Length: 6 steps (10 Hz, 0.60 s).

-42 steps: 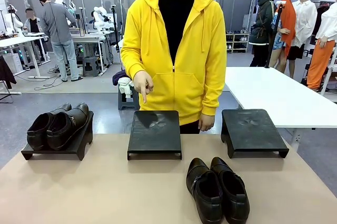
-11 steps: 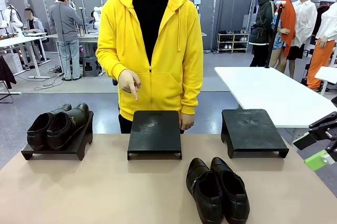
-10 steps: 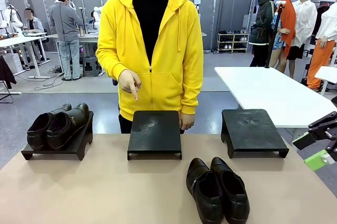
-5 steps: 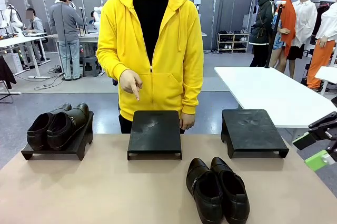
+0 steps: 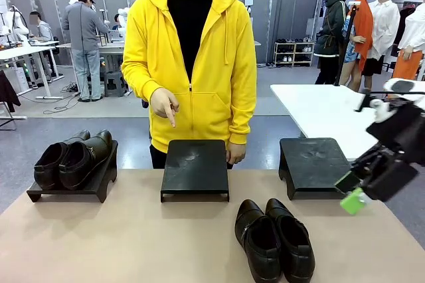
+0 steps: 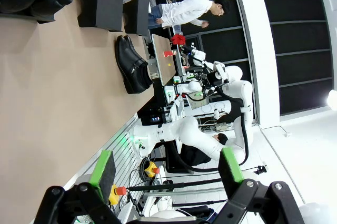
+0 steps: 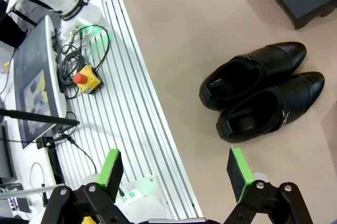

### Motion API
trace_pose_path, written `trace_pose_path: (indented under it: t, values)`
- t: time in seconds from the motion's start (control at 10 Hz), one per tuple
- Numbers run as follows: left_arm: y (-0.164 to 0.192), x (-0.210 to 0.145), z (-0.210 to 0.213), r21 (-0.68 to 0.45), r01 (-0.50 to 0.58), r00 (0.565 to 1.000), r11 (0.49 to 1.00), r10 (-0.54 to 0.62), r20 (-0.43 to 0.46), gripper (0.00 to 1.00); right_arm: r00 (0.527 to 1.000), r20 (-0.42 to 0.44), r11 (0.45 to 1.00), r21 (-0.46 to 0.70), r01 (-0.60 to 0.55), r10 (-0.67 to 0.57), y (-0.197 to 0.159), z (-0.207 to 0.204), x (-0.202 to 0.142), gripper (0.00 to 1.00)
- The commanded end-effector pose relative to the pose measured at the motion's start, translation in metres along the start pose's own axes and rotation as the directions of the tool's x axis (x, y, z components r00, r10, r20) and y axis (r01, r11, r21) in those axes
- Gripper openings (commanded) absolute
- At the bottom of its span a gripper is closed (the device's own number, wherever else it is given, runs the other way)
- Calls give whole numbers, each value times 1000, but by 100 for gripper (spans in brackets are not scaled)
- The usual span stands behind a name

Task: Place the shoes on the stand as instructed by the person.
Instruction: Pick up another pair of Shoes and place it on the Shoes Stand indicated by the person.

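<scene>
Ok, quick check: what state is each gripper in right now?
Left gripper: open, holding nothing.
Right gripper: open, holding nothing.

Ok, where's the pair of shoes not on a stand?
Front view: the loose pair sits on the table right of centre, robot-side of the middle stand and right stand.

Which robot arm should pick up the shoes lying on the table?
Right. The right pincer hangs open near the loose shoes, on the table's right side, and its wrist camera looks down on them. The left pincer sits farther away.
</scene>
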State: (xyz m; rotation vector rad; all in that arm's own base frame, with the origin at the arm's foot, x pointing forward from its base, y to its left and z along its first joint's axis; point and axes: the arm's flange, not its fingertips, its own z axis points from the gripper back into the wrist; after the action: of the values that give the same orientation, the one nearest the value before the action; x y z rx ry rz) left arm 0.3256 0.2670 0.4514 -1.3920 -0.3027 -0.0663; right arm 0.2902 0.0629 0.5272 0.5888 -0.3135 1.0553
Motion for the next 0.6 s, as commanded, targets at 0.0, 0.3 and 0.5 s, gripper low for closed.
trace_pose_path:
  t: [0.0, 0.3, 0.5]
  values:
    - [-2, -2, -3, 0, 14, 1000, 1000, -14, 11, 100, 992, -67, 994, -27, 105, -106, -14, -13, 34, 100]
    - [-2, -2, -3, 0, 14, 1000, 1000, -14, 11, 100, 952, -140, 960, -111, 256, -271, -23, -67, 66, 100]
    - [-2, -2, -3, 0, 14, 1000, 1000, -14, 11, 100, 923, -160, 932, -158, 327, -351, -27, -104, 75, 100]
